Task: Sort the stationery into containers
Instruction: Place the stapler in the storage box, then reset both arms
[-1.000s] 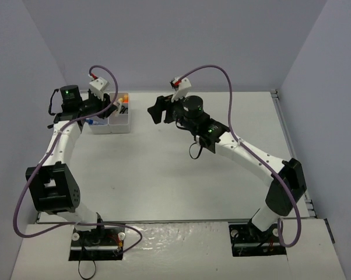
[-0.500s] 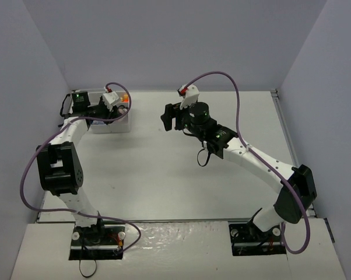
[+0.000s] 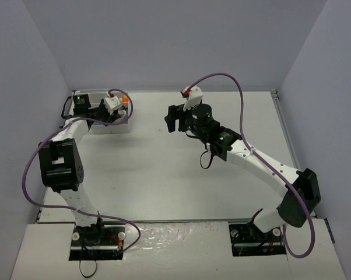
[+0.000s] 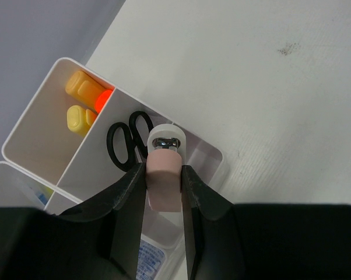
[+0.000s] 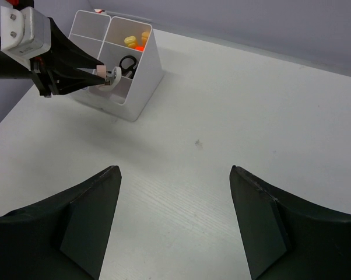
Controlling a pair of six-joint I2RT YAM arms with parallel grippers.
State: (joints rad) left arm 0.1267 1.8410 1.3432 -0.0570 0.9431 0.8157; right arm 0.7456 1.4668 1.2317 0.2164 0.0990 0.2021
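Our left gripper point(image 4: 164, 170) is closed narrowly on the pink piece point(image 4: 164, 189), pinching its sides, with its metal-tipped end poking out beyond the fingertips. It hangs over the organizer tray point(image 4: 82, 143). In the left wrist view the tip lines up with the wall between the compartment holding the scissors point(image 4: 130, 143) and the corner compartment beside it. We cannot tell how high above the rim it sits.

We see 2 risks. If the jaws open here, the piece may strike that wall and tumble in with the scissors, or bounce over the outer rim onto the table point(image 4: 269, 105). If we descend first, a finger may catch the wall and shove the light tray.

Our right gripper point(image 5: 174, 172) is spread wide and empty, well apart from the tray, so we expect no clash there.
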